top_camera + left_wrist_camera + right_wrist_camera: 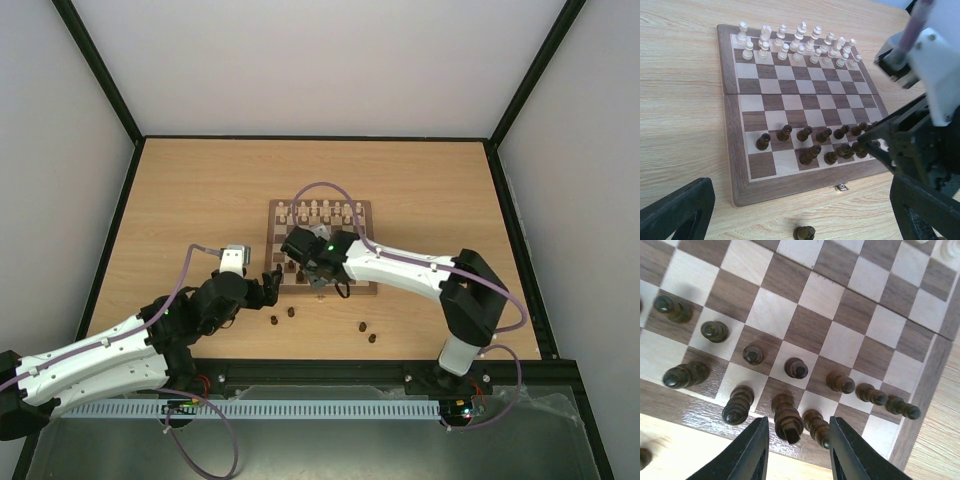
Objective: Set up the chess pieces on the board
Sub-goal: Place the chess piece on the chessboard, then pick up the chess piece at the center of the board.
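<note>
The board [370,210] lies mid-table, and its brown border [790,187] shows in the left wrist view. Dark chess pieces [806,133] stand in two rows on its near squares. My right gripper [318,274] hovers over the near edge, open. Its fingers [747,450] straddle two dark pieces [787,417] on the back row, with a gap on the left but none showing on the right. My left gripper [268,290] stays wide open just off the board's near left corner, holding nothing. One dark piece [804,233] stands on the table between its fingers [677,210].
Pale cream chessmen [322,211] fill the board's far two rows. Several loose dark pieces sit on the table in front of the board, two at the left [291,312] and two at the right [368,332]. A small metal clasp [841,187] sticks out from the board's near edge.
</note>
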`<move>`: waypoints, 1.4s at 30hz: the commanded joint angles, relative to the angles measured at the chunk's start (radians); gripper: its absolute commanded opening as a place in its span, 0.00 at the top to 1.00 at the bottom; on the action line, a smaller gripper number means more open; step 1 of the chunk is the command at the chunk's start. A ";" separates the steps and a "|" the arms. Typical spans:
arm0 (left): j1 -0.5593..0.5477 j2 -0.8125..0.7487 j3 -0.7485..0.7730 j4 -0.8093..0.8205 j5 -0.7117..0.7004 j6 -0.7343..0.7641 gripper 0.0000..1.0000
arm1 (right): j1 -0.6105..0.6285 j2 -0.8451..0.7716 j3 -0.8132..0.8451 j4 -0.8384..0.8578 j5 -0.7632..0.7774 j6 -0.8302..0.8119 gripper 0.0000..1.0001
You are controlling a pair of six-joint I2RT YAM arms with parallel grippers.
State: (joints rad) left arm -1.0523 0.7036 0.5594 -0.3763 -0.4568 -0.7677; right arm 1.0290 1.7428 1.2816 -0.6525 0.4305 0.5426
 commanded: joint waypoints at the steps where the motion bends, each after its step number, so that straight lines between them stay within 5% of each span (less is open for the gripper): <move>1: 0.005 0.001 0.007 0.006 -0.014 0.008 0.01 | 0.006 -0.104 -0.007 -0.067 0.011 0.013 0.65; 16: 0.006 0.010 0.030 -0.014 0.014 0.019 0.01 | 0.018 -0.569 -0.402 -0.013 -0.211 0.125 0.35; 33: 0.006 0.047 0.027 -0.010 0.015 0.017 0.01 | 0.128 -0.512 -0.564 0.025 -0.136 0.311 0.46; 42: 0.007 0.041 0.019 -0.004 0.017 0.019 0.01 | 0.129 -0.479 -0.599 0.085 -0.165 0.313 0.61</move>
State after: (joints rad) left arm -1.0523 0.7479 0.5667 -0.3809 -0.4374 -0.7620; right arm 1.1481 1.2407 0.7017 -0.5831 0.2623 0.8391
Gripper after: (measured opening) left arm 0.988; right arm 0.416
